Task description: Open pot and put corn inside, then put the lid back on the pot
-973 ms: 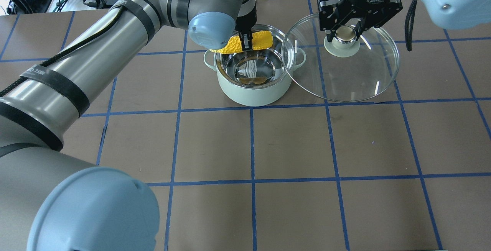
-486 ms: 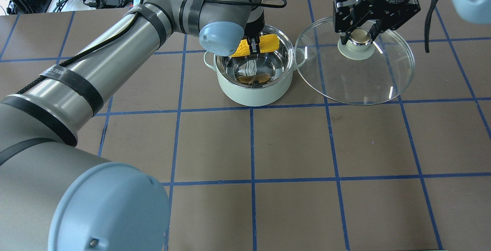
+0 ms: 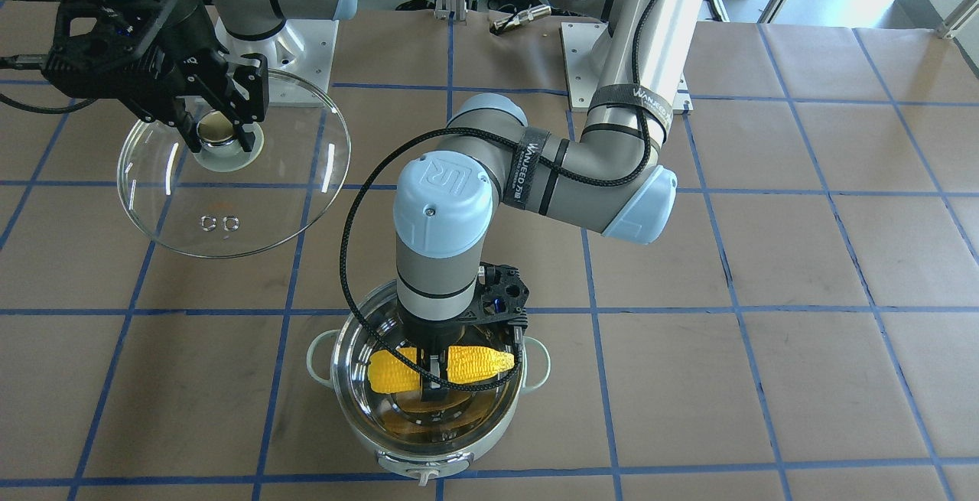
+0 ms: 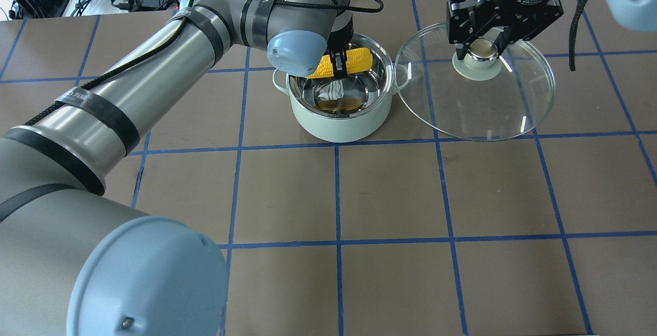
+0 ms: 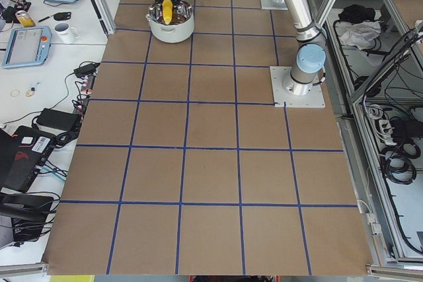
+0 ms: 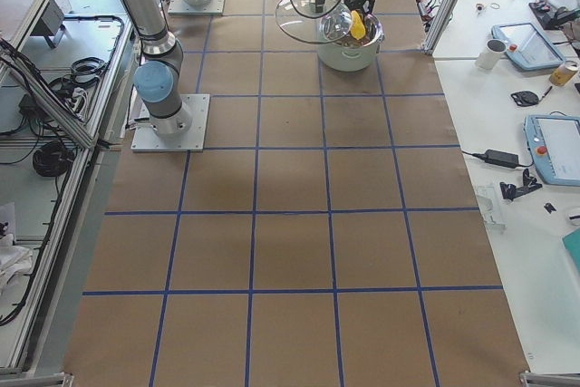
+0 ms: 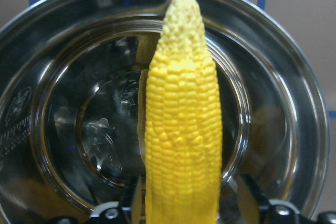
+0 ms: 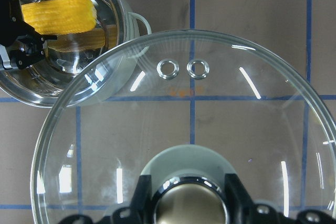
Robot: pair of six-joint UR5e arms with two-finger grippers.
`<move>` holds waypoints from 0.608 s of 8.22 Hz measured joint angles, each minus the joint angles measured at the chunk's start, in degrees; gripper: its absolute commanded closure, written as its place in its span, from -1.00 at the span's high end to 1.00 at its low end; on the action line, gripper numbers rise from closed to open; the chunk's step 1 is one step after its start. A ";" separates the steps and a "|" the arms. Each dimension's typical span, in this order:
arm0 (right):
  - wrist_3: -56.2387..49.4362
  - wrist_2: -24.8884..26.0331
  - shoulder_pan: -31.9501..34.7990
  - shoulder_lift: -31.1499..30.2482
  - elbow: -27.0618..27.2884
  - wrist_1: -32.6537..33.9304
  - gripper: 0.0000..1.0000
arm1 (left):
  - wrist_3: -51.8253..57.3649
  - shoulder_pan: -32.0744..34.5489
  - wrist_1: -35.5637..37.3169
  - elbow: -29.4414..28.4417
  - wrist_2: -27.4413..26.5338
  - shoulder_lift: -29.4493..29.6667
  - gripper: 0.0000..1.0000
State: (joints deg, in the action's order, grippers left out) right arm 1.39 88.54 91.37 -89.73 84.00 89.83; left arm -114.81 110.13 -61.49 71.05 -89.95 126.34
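My left hand is opening around the middle of the corn, one finger on each side of the yellow cob. It is letting go of the cob in the mouth of the pot, above the shiny steel floor, which shows a yellow reflection. The cob's tapered tip points toward the pot's loop handle on my left. Its blunt end points toward the opposite handle.

The pot is pale mint green outside and stands uncovered on the brown surface, which is marked with blue grid lines.

My right hand is clamped on the round metal knob of the lid. It holds the clear glass dome in the air just beside the pot, on my right. From overhead, the lid's near edge overlaps the pot's right-side handle. Two small metal vent rings sit in the glass between the knob and the pot.
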 measured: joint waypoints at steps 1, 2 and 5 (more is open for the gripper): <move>-0.04 0.07 0.00 0.00 0.01 0.00 -0.64 | -0.07 0.00 0.02 0.02 -0.07 0.03 1.00; -0.06 0.09 0.03 0.00 0.01 0.04 -0.64 | -0.31 0.00 0.03 -0.01 -0.05 -0.01 1.00; -0.07 0.25 0.18 -0.06 -0.04 0.11 -0.63 | 0.83 -0.28 -2.34 -0.18 -0.18 -4.16 1.00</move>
State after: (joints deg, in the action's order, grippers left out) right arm 1.32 88.79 91.55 -89.80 83.97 89.93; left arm -113.98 109.85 -63.83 70.87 -90.14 122.18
